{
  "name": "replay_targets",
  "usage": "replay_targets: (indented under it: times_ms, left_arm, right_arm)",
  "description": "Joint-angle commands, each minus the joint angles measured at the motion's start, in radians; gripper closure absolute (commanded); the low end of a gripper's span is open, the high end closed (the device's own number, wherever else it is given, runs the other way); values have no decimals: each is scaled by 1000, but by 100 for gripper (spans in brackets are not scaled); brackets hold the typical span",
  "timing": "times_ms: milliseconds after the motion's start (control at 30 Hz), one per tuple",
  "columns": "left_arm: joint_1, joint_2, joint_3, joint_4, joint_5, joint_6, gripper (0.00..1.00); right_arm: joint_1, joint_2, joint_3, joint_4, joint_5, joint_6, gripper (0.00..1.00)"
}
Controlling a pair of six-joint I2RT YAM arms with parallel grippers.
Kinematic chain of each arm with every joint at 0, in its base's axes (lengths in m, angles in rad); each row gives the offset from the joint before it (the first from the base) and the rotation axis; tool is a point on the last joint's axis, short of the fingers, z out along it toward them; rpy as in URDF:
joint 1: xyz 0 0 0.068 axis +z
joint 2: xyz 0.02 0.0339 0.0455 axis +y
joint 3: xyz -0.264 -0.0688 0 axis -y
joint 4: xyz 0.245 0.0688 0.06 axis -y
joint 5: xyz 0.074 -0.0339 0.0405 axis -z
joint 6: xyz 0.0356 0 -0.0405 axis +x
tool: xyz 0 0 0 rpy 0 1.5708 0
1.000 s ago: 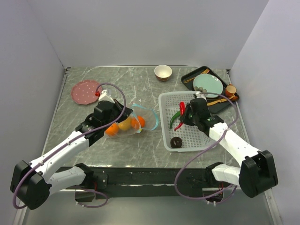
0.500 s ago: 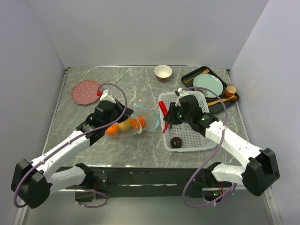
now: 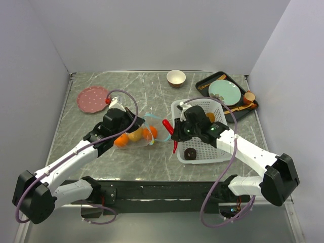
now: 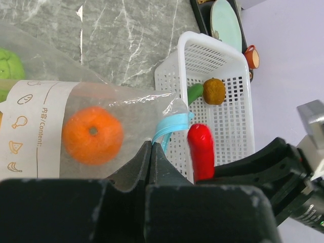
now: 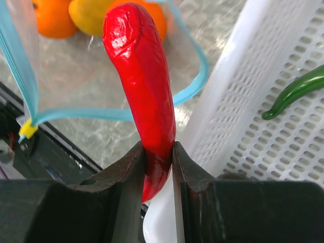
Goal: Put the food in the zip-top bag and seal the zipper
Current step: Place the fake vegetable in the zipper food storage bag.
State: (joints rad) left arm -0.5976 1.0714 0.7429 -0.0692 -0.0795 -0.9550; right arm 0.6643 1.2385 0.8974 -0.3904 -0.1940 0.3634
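Clear crinkly plastic zip-top bag (image 3: 144, 132) lay just left of the white perforated plastic basket (image 3: 208, 146), two oranges (image 3: 120, 140) and a yellow-orange fruit (image 3: 134, 134) already inside, its mouth held open by the left gripper (image 4: 151, 149), whose jaws were pinched on the film beside the teal zipper strip (image 4: 169, 126). The right gripper (image 5: 158, 152) was clamped around the middle of a glossy red toy chili (image 5: 139, 86), poised just outside that mouth, so loading was the step in hand. Next, the chili probably had to pass through the teal loop before release, while the green chili (image 4: 195, 91), brown kiwi (image 4: 214, 91) and dark donut-like piece (image 3: 190, 153) waited in the basket.
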Motion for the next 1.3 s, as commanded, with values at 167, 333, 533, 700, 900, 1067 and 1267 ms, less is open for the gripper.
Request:
replay_targets:
  times_ms: [167, 333, 533, 700, 900, 1067, 1267]
  left_arm:
    - [4, -4, 38, 31, 26, 30, 99]
    - [4, 5, 62, 17, 67, 67, 99]
    - [4, 30, 113, -20, 106, 90, 99]
    - [4, 30, 164, -53, 107, 116, 99]
    - [4, 68, 208, -121, 153, 128, 99]
    - [2, 88, 233, -210, 181, 153, 99]
    - [2, 125, 268, -279, 211, 194, 99]
  right_arm:
    - [47, 61, 89, -60, 13, -47, 73]
    - [49, 117, 166, -74, 27, -58, 72]
    - [52, 223, 282, -134, 39, -104, 70]
    - [52, 322, 402, -209, 50, -135, 70]
    - [52, 364, 474, -243, 31, -121, 69]
    - [52, 388, 509, -243, 18, -83, 68]
    - [50, 421, 535, -225, 11, -17, 68]
